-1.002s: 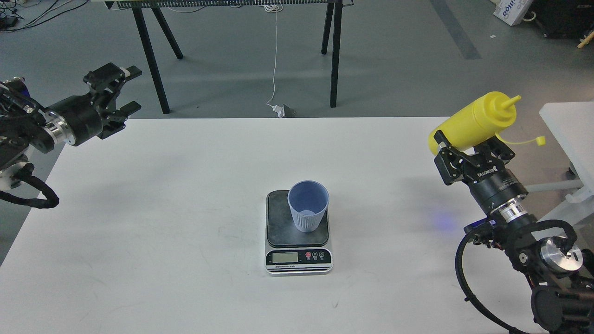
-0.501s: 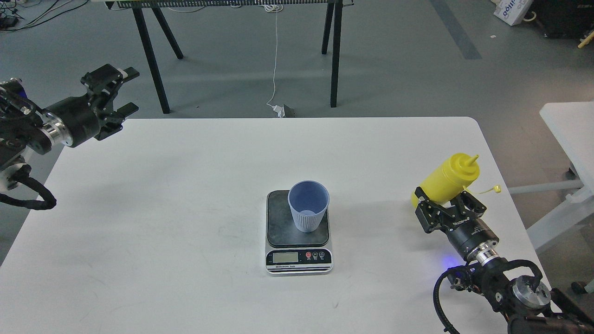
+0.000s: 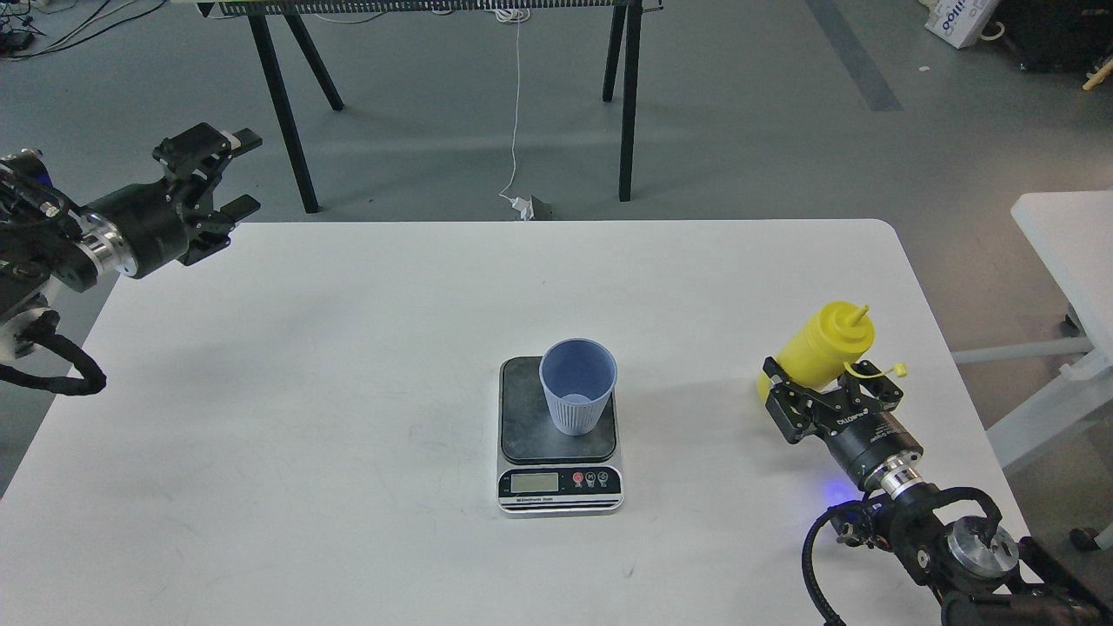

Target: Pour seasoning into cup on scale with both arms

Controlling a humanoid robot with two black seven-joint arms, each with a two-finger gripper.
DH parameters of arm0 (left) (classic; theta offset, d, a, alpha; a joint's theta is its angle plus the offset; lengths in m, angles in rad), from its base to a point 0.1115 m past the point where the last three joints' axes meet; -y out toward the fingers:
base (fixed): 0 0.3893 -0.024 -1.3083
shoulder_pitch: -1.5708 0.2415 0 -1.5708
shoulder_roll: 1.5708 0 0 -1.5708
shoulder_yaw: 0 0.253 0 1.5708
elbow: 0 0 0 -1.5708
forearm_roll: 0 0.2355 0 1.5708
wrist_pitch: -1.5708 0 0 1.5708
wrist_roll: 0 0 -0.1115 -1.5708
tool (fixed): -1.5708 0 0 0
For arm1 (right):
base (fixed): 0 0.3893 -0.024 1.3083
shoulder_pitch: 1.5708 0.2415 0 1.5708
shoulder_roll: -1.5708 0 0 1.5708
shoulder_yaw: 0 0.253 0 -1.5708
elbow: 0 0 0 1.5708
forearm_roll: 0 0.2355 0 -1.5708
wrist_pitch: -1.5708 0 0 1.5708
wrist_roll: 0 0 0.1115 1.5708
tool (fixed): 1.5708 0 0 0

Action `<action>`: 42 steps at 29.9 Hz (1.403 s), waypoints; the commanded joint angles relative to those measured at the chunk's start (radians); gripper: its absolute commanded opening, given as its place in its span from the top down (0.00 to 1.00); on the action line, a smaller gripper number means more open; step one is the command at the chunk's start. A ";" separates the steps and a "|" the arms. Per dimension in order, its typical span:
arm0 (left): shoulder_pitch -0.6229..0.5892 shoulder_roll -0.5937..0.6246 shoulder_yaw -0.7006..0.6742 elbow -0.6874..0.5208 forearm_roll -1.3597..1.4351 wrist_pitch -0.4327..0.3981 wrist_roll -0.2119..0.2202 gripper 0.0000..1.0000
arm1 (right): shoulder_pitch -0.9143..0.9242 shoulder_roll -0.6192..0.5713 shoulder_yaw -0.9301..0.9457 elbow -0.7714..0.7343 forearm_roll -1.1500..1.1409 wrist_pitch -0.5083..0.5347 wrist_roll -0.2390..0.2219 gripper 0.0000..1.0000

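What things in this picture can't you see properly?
- Head view: numbers on the flat silver-rimmed digital scale: LCD too small.
- Bottom of the yellow plastic squeeze bottle: hidden behind the right gripper.
- Whether the light-blue ribbed plastic cup holds seasoning: too small to tell.

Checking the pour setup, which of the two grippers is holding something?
The right gripper, clamped around the yellow seasoning bottle; the left gripper is open and empty.

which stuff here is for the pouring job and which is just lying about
For the job:
- yellow bottle, gripped by the right tool
- blue cup
- scale under the cup
- left tool, open and empty

Just lying about:
- white cable on the floor
- black-legged bench behind the table
- box, top right
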 commanded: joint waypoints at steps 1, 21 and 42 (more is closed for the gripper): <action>0.002 0.003 0.000 0.000 0.000 0.000 0.000 0.01 | -0.011 0.000 0.000 0.004 0.000 0.000 -0.004 0.01; 0.006 0.003 -0.002 0.000 -0.001 0.000 0.000 0.01 | -0.326 -0.172 0.044 0.367 0.008 0.000 -0.004 0.01; 0.023 -0.032 -0.014 0.000 -0.168 0.000 0.000 0.01 | 0.373 -0.296 -0.106 0.079 -0.232 0.000 0.001 0.01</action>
